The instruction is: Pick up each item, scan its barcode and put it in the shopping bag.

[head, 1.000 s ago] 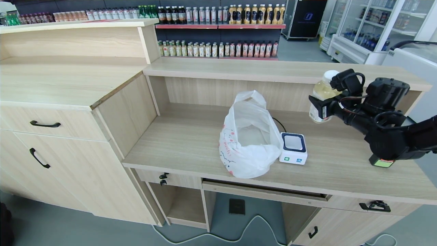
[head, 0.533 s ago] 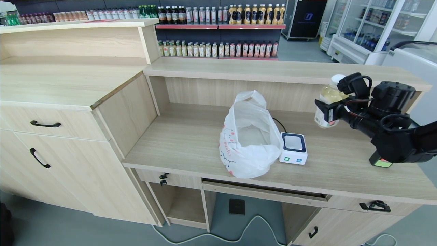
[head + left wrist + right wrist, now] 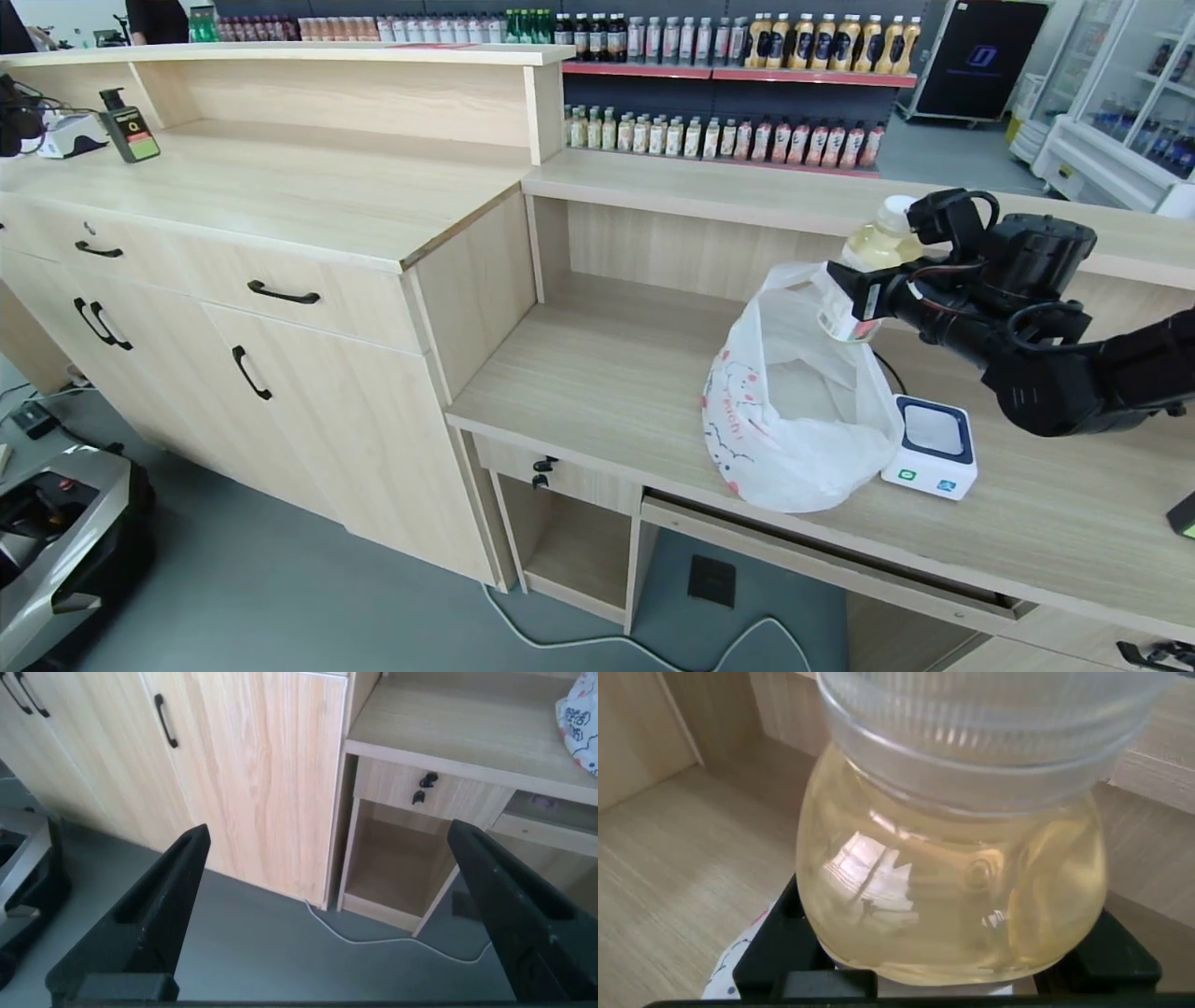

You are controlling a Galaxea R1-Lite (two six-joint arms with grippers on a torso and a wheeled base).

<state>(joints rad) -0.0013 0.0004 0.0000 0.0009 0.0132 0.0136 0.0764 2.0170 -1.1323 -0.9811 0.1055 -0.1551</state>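
Right gripper jaws are pinching the bottle by the top of the bag, upper right of frame. Bag looks empty, so I'd say the drop-in's left; can't tell if the scanner step's done. Left gripper jaws are spread, holding nothing.

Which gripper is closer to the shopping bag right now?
Right. The right gripper holds a bottle at the top of the bag; the left gripper hangs open well off, over the floor by the cabinets.

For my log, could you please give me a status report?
Right gripper shut on bottle, at rim of bag. Left gripper open. Scanner beside bag, not obstructing.
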